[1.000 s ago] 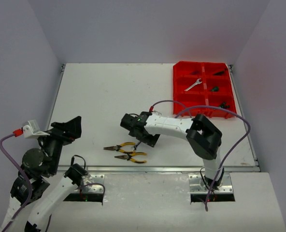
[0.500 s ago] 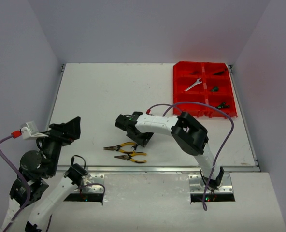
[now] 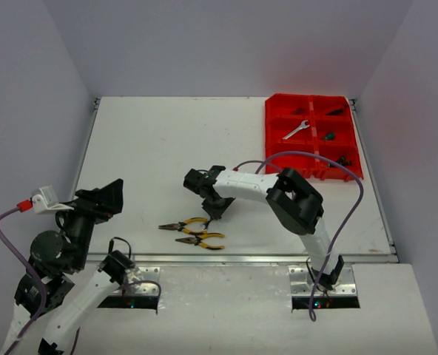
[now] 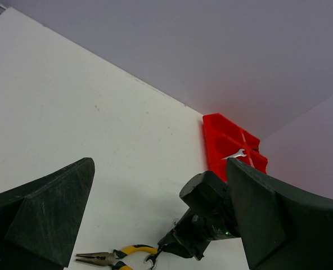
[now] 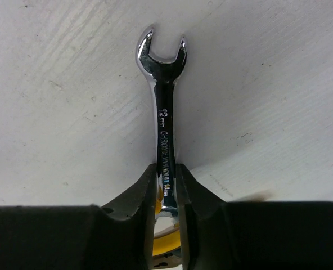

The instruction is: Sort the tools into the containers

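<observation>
A silver wrench (image 5: 162, 84) lies on the white table, its open end pointing away from the wrist. My right gripper (image 5: 165, 169) is shut on its shaft, one finger pressed to each side. From above, that gripper (image 3: 213, 210) points down just beyond two yellow-handled pliers (image 3: 191, 224) (image 3: 202, 241) near the front edge. The wrench's end (image 4: 151, 260) shows beside a pliers handle (image 4: 128, 250) in the left wrist view. The red containers (image 3: 275, 127) sit at the far right, with another wrench (image 3: 296, 129) in one bin. My left gripper (image 3: 104, 197) hangs open and empty at the near left.
Small dark tools lie in the tray's right-hand bins (image 3: 328, 136). A purple cable (image 3: 352, 194) loops over the right arm. White walls close in the table on the left, right and back.
The right gripper's jaws have closed from wide open onto the wrench shaft, and its wrist has turned and dropped lower over the table. The left arm has barely moved.
</observation>
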### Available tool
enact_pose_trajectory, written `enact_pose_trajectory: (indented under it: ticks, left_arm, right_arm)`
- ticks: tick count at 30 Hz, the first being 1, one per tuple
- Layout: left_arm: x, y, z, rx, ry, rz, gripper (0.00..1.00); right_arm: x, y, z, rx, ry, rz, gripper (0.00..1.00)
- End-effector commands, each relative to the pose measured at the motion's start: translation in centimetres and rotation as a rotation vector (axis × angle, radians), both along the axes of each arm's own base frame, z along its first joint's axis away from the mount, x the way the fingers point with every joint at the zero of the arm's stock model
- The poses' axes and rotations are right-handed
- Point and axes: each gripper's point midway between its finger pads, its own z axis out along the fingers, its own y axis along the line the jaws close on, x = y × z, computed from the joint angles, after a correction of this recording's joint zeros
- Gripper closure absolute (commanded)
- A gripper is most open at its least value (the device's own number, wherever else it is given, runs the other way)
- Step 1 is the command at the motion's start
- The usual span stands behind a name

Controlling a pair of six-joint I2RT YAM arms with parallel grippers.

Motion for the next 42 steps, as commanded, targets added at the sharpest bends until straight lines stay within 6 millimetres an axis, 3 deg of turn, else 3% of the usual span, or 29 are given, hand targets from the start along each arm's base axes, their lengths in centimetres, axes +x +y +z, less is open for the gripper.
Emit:
enact_pose_trajectory:
  ticks: [1,3,11,16,30,36,42]
  left_arm:
    - [-0.1,-0.3,0.8,-0.006,-0.034,-0.023,0.0]
    - [-0.1,-0.3,0.8,-0.005,-0.033,-0.024,0.0]
    - [0.1,-0.6,0.7,0.003,-0.023,-0.03,0.0]
    - [0.2,-0.6,0.6,0.006,-0.02,-0.029,0.0]
    - [0.2,-0.4,0.6,0.0,-0.019,-0.016,0.0]
    - [0.2,-0.4,0.5,0.003,-0.014,-0.014,0.0]
    - [0.0,-0.1,0.6,-0.004,-0.021,-0.008,0.0]
  right_arm:
    - [-0.4,-2.9,-2.3,-0.097,-0.005,-0.044,0.88]
    - [-0.1,-3.4,-1.8,-0.101,-0.029,-0.05,1.0]
    - [2.4,-5.6,0.7,-0.158,-0.123,0.032,1.0]
    - [3.6,-6.0,3.7,-0.168,-0.204,0.103,1.0]
    - [5.3,-6.9,8.7,-0.201,-0.341,0.224,1.0]
    - [10.7,-10.1,13.3,-0.246,-0.432,0.202,1.0]
    - [17.4,-16.0,17.1,-0.262,-0.482,0.055,1.0]
